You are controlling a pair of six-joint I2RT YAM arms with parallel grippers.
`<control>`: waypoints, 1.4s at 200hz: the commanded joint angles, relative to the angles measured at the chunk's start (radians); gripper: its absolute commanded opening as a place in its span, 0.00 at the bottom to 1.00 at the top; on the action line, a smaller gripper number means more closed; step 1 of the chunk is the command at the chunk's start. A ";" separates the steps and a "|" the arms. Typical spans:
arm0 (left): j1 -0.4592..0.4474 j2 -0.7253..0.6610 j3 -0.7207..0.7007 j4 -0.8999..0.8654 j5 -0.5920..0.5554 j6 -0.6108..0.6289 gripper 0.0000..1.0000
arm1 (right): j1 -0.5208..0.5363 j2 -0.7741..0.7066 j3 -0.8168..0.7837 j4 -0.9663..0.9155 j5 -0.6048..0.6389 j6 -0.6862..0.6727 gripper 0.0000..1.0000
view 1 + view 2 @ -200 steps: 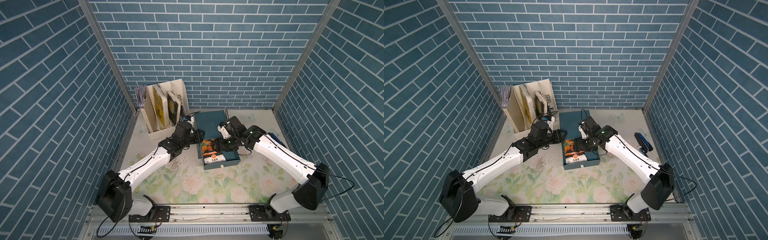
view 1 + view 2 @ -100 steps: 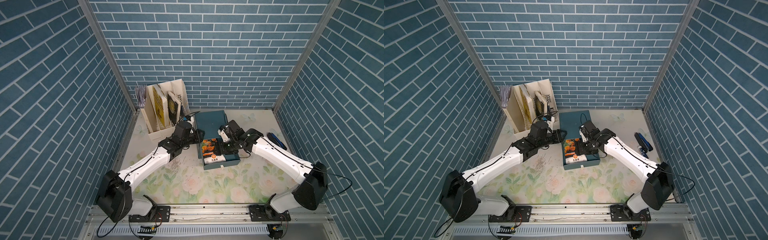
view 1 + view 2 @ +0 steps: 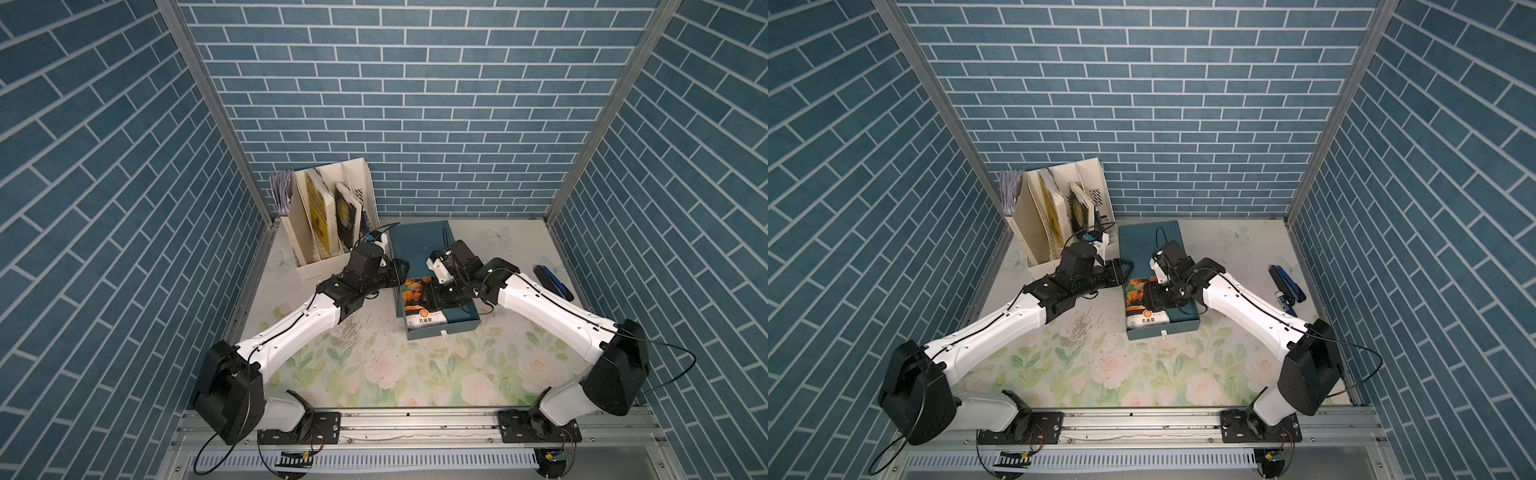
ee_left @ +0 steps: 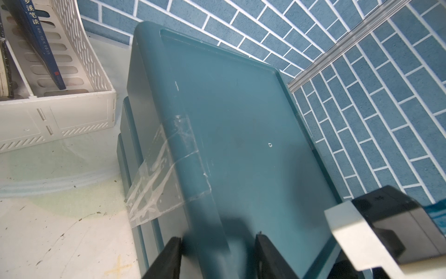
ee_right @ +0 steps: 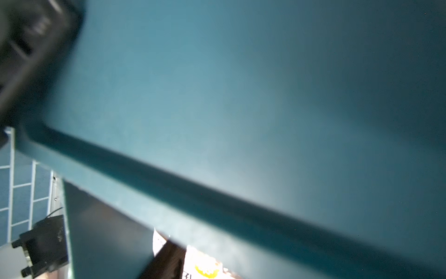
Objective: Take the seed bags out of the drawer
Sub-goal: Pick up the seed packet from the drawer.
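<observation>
Left claw clamped shut on the left edge of the teal cabinet, jaws straddling it. Marigold seed bag lies in the open drawer. My right claw is low over the bag; I cannot tell whether it grips.

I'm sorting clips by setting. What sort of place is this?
Probably a staged robot test booth: brick-pattern wallpaper walls, a floral table cover, and a file rack beside a teal drawer box.
</observation>
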 commanded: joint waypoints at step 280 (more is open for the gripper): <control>-0.002 0.005 0.005 -0.070 0.012 0.020 0.53 | -0.057 -0.124 0.061 -0.035 -0.086 0.081 0.00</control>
